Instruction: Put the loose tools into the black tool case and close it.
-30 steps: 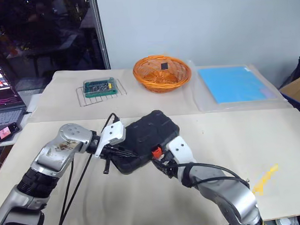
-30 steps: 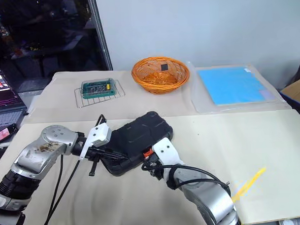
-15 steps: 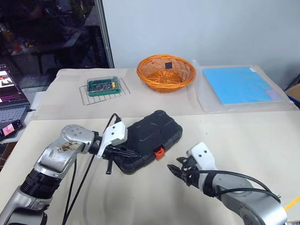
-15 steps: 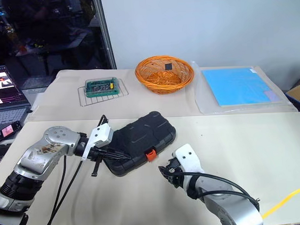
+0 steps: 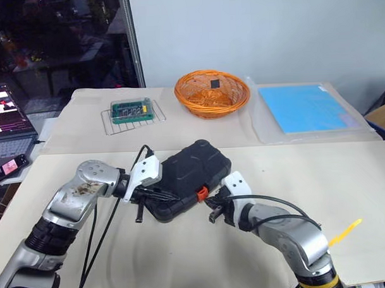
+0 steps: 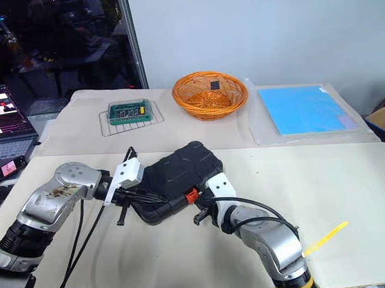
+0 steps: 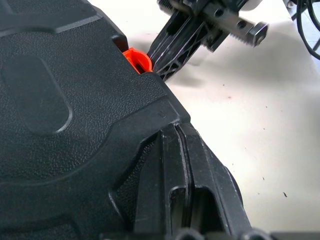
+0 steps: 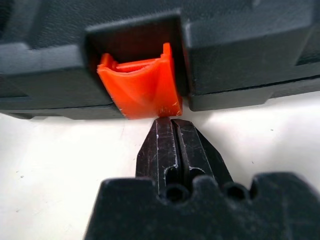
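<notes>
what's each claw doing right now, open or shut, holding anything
Left claw: shut, holding nothing, tips resting on the case edge.
Right claw: shut, holding nothing, tips at the orange latch.

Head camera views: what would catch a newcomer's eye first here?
The closed black tool case in the middle of the near table, with the right gripper shut, its tips at the orange latch on the case's front edge. The left gripper is shut and resting on the case's left end. Behind, an orange wicker basket stands out on the far table.
</notes>
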Tool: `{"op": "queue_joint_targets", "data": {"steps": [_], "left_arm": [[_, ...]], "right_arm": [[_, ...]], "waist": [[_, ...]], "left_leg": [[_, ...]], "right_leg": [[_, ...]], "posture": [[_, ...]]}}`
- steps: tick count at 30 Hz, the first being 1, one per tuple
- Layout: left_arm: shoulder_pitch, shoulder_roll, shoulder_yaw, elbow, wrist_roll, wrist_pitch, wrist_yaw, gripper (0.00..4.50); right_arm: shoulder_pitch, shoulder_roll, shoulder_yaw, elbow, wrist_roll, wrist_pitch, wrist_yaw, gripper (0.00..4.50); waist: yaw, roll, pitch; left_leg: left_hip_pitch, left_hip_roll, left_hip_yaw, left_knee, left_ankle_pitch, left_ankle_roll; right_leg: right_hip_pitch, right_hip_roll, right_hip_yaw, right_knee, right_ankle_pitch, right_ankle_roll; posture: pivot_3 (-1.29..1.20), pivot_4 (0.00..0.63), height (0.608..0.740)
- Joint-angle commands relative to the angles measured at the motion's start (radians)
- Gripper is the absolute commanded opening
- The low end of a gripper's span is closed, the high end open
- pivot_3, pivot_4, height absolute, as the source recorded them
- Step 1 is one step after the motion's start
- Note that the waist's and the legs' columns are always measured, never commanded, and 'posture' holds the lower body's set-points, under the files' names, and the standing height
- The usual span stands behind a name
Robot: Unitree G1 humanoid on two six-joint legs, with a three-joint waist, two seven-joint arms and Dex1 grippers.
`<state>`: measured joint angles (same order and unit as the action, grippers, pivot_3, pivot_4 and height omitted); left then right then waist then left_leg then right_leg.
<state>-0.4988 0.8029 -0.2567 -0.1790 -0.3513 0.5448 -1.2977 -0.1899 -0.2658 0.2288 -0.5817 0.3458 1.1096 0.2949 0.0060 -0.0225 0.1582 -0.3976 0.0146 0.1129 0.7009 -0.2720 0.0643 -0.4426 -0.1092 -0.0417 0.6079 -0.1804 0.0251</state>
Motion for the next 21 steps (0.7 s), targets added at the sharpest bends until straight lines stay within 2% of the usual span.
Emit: {"op": "queue_joint_targets", "data": {"steps": [1,7,11,16,21], "left_arm": [[0.039,0.006,-0.059,0.034,0.057,0.019,0.016,0.0],[0.045,0.006,-0.058,0.036,0.063,0.018,0.021,0.0],[0.043,0.005,-0.058,0.038,0.063,0.017,0.024,0.0],[0.05,0.008,-0.056,0.034,0.062,0.02,0.029,0.0],[0.056,0.008,-0.053,0.03,0.062,0.023,0.035,0.0]], "right_arm": [[0.047,-0.025,-0.06,-0.145,0.067,-0.075,0.063,0.01],[0.138,-0.074,-0.122,-0.218,0.163,-0.089,0.144,0.01],[0.116,-0.073,-0.155,-0.192,0.177,-0.113,0.135,0.01],[0.054,-0.004,-0.132,-0.076,0.112,-0.203,0.078,0.01],[0.064,-0.01,-0.082,0.008,0.063,-0.267,0.081,0.01]], "waist": [[0.002,0.0,0.0],[0.006,0.0,0.0],[0.005,0.0,0.0],[0.006,0.0,0.0],[0.004,0.0,-0.001]], "left_leg": [[-0.001,0.0,0.0,0.0,0.0,0.0],[0.0,0.0,0.0,-0.004,0.001,0.003],[0.0,0.0,-0.001,-0.004,-0.002,-0.003],[0.001,0.0,-0.001,-0.004,-0.002,-0.004],[0.001,0.0,-0.001,-0.005,-0.001,-0.002]], "right_leg": [[0.0,0.0,0.0,0.0,0.0,0.0],[0.001,0.0,0.0,-0.003,-0.001,0.001],[0.001,-0.001,-0.001,-0.005,0.0,0.001],[0.001,-0.001,-0.001,-0.005,0.0,0.001],[0.002,-0.001,-0.001,-0.007,0.0,0.001]], "posture": [[0.0,0.15,0.74],[0.0,0.15,0.74],[0.0,0.15,0.74],[0.0,0.15,0.74],[0.0,0.15,0.74]]}}
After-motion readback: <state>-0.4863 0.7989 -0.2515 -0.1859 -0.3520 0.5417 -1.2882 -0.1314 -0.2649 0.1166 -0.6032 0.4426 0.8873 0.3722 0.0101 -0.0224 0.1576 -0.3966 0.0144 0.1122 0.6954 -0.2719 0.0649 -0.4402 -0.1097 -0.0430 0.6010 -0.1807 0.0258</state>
